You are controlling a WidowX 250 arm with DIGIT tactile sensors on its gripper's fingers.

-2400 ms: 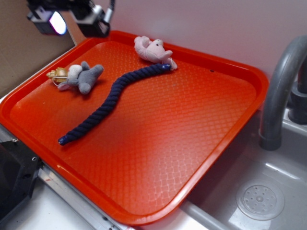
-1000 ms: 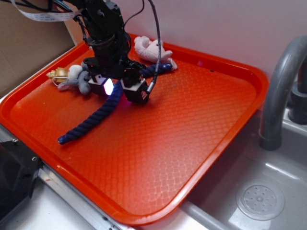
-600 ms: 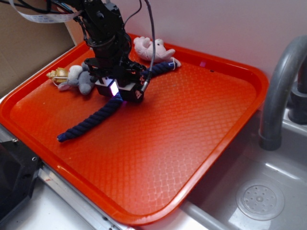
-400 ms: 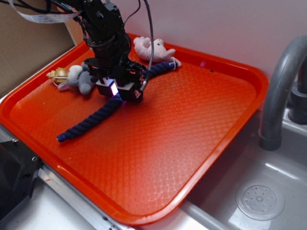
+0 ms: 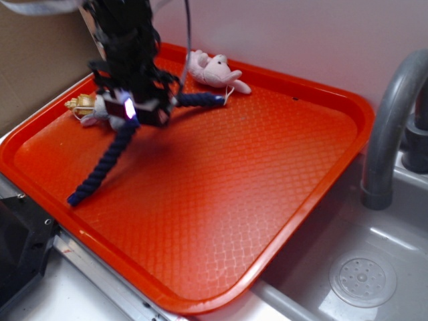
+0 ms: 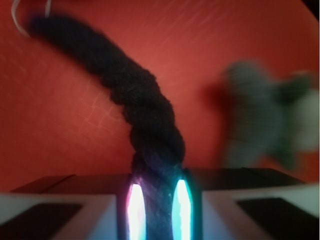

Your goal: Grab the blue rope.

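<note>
Over the red tray, the claw is gripping the blue rope near its middle, both ends drooping toward the tray. Lifting straight should be keeping the trailing ends from dragging the grey toy and pink toy.

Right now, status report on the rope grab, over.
End effector shut on rope. Rope mid-section lifted, both ends trailing on tray. Grey toy close beside, not caught.
</note>
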